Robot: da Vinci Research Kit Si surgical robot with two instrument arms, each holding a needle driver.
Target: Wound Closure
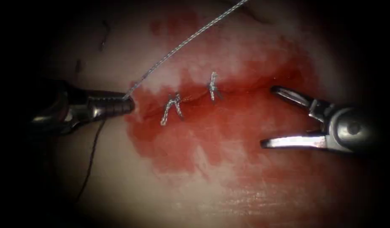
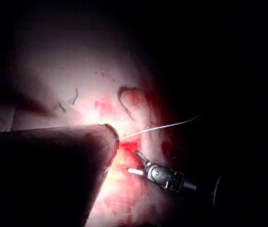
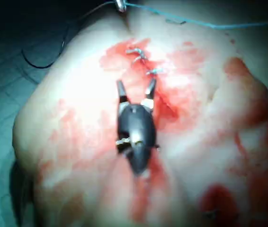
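Note:
The tissue (image 1: 212,185) carries a cut (image 1: 195,98) closed by two pale stitches (image 1: 171,109) (image 1: 213,86), with red fluid (image 1: 228,131) around them. At the cut's left end, my left tool (image 1: 128,103) is shut on the thread (image 1: 182,42), which runs taut up and to the right. A dark strand (image 1: 93,147) hangs below that tool. At the right end, my right tool (image 1: 267,117) stands wide open, holding nothing. In the right wrist view the right tool (image 3: 135,87) gapes just short of the stitches (image 3: 143,61). The left wrist view shows the thread (image 2: 162,126) and the right tool (image 2: 133,162).
Small dark marks (image 1: 104,36) dot the pale tissue at the upper left. Red fluid spreads over the right and lower parts of the tissue (image 3: 138,198). In the right wrist view the dark strand (image 3: 44,61) loops off the tissue onto the bench.

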